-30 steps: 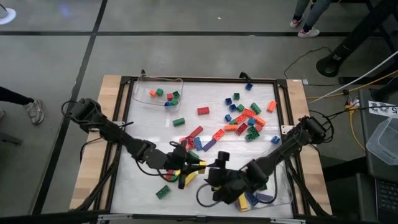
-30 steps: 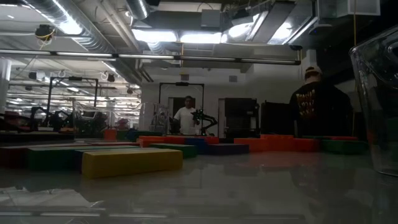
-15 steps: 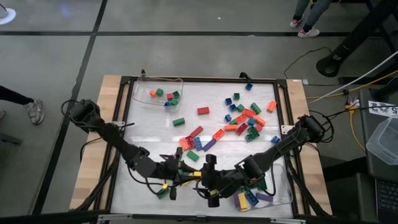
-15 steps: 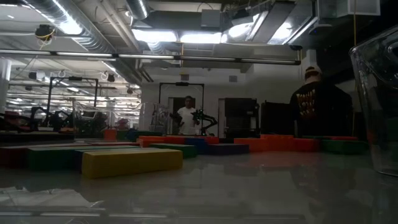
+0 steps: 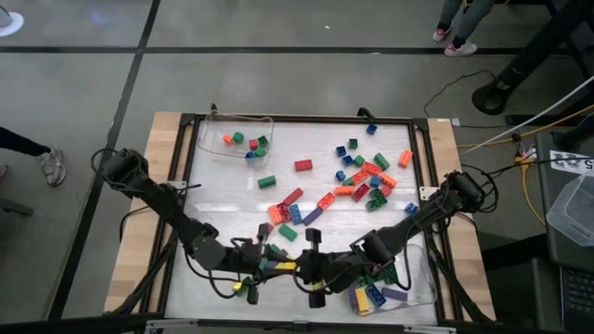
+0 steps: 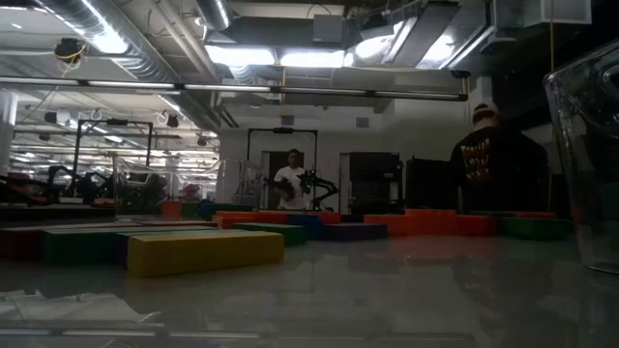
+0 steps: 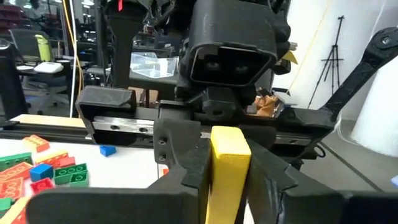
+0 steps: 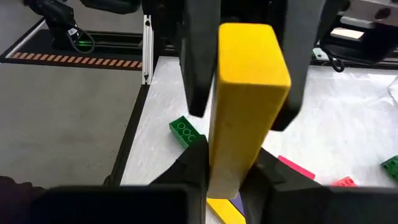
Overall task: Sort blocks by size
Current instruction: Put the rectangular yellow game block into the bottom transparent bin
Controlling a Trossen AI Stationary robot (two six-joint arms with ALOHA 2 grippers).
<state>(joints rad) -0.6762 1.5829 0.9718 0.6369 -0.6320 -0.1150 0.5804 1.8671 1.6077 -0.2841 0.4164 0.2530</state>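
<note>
At the near edge of the table (image 5: 306,190), the left gripper (image 5: 263,267) reaches in high, its arm stretched out almost flat, fingers clenched on one end of a long yellow block (image 7: 229,174). Just right of it the right gripper (image 5: 311,275) faces it nose to nose and has clamped onto the other end of the same block, which looks like a handover between the arms. It probably heads for the clear tray (image 5: 413,278) right of the grippers, where other long pieces lie. The loose blocks (image 5: 367,178) sit scattered beneath and beyond the grippers; a second tray (image 5: 237,139) at the far left holds short ones.
</note>
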